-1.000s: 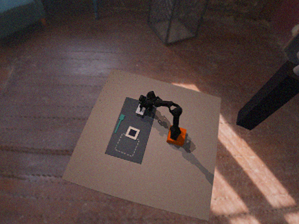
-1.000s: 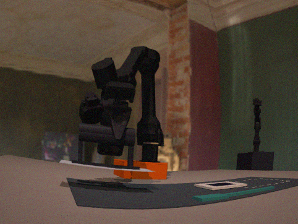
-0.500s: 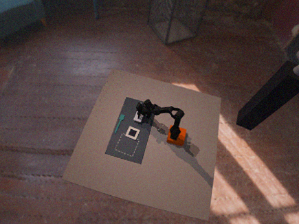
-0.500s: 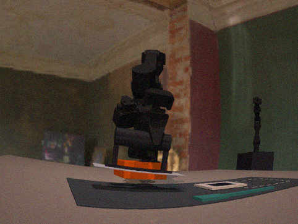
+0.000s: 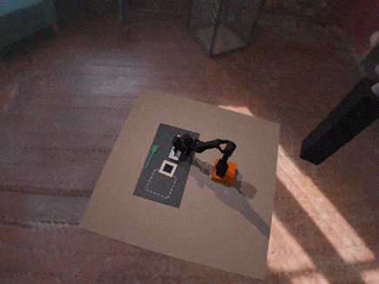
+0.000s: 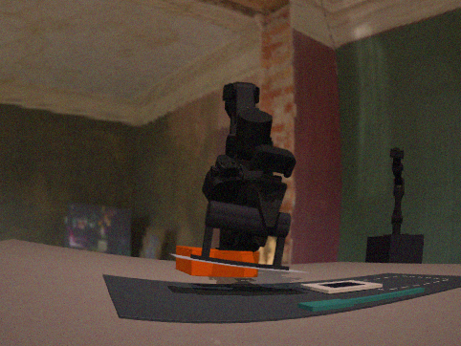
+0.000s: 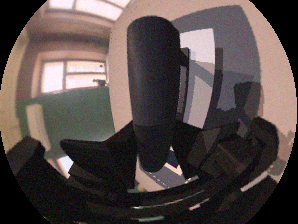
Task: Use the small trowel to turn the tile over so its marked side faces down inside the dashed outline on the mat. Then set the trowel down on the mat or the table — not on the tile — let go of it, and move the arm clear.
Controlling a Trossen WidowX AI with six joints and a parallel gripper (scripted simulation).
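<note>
From where I stand, the black robot arm [image 5: 216,145] [image 6: 249,124] leans over the dark mat [image 5: 154,131] [image 6: 143,301] [image 7: 240,30]. The mat lies on the desk [image 5: 216,235] [image 6: 48,287], closer to its left edge than its right edge, looking down from above. The pincer [image 5: 181,144] [image 6: 253,219] [image 7: 150,119] is pinching the round, dark handle of the trowel [image 5: 174,154] [image 6: 234,216] [image 7: 152,75]. Two thin posts join the handle to the flat, pale blade. That blade tips a little and is up in the air, over the end of the mat nearest the desk's top edge, with a shadow under it.

The tile [image 5: 168,168] [image 6: 342,286] lies flat on the mat, cream with a dark square showing on top. So its marked side is up. It sits right by the dashed outline [image 5: 147,181] [image 6: 411,288], on the side toward the desk's top edge, and most of it is outside. A thin green tool [image 5: 151,157] [image 6: 363,299] lies on the mat too, nearer the desk's left edge than the tile. The arm stands at an orange block [image 5: 230,179] [image 6: 191,263], over toward the desk's right edge.
</note>
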